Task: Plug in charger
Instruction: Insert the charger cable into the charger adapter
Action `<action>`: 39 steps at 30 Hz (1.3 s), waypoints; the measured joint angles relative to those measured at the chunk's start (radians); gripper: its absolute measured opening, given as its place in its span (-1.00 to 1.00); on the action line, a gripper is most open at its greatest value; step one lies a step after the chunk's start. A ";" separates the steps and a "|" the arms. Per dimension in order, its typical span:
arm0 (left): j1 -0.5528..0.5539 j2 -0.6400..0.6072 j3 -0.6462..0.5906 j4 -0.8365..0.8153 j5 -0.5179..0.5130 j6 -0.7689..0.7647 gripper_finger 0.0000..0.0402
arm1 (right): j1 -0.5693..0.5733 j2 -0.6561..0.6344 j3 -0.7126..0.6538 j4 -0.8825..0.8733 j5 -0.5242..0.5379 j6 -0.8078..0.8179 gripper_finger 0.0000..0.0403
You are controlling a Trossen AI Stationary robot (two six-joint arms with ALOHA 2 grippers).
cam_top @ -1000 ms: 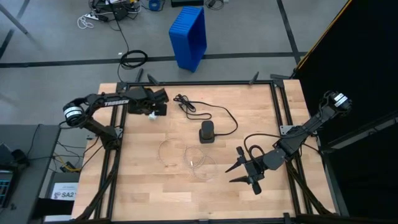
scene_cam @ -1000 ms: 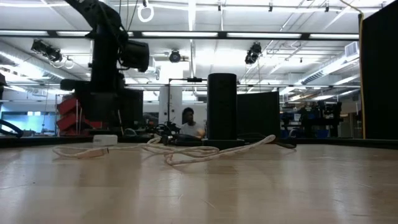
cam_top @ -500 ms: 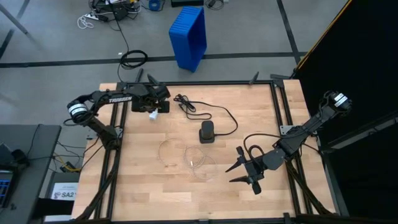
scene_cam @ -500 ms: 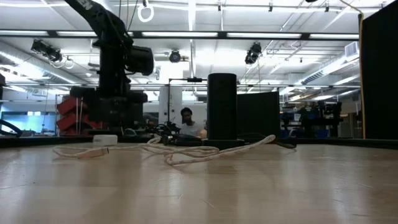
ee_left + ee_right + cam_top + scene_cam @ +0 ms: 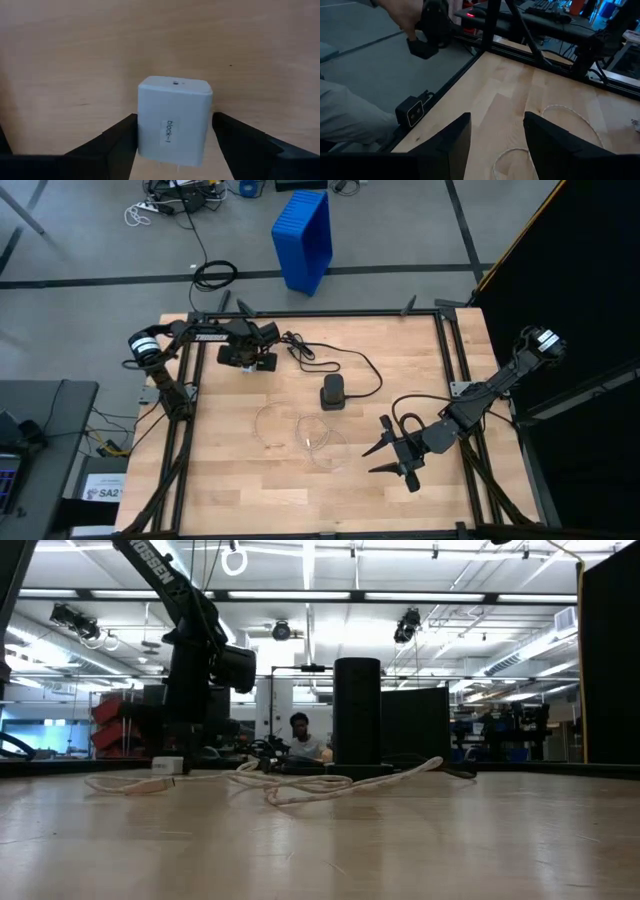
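So the small white plastic charger block [image 5: 174,121] is sitting on the wooden surface [image 5: 250,490] right between the fingers of the left end effector [image 5: 172,145], which are spread open on either side of it, not clamped yet. It lies well off from the black upright speaker-shaped box [image 5: 332,393], toward the left arm's base. Its long axis runs straight away from the wrist, prongs toward the wrist I think. The right end effector [image 5: 393,459] waits open, on that box's other side.
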 joint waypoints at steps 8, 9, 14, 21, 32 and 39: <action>-0.054 -0.049 0.038 0.025 -0.039 0.103 -0.24 | 0.000 0.000 0.000 -0.007 0.027 0.000 -0.24; -0.073 -0.080 0.039 0.044 -0.052 0.119 -0.24 | 0.000 0.000 0.000 -0.011 0.043 0.000 -0.24; -0.197 -0.285 0.023 0.216 -0.175 0.120 -0.24 | 0.000 0.002 -0.001 -0.027 0.104 0.003 -0.23; -0.490 -0.449 -0.113 0.709 -0.365 0.104 -0.24 | 0.000 0.004 -0.001 -0.004 0.199 0.004 -0.25; -0.802 -0.297 -0.326 1.632 -0.458 0.472 -0.24 | -0.047 0.005 -0.001 0.039 0.340 0.084 -0.25; -0.844 -0.109 -0.336 1.998 -0.342 0.659 -0.24 | -0.153 0.053 0.000 0.137 0.327 0.117 -0.12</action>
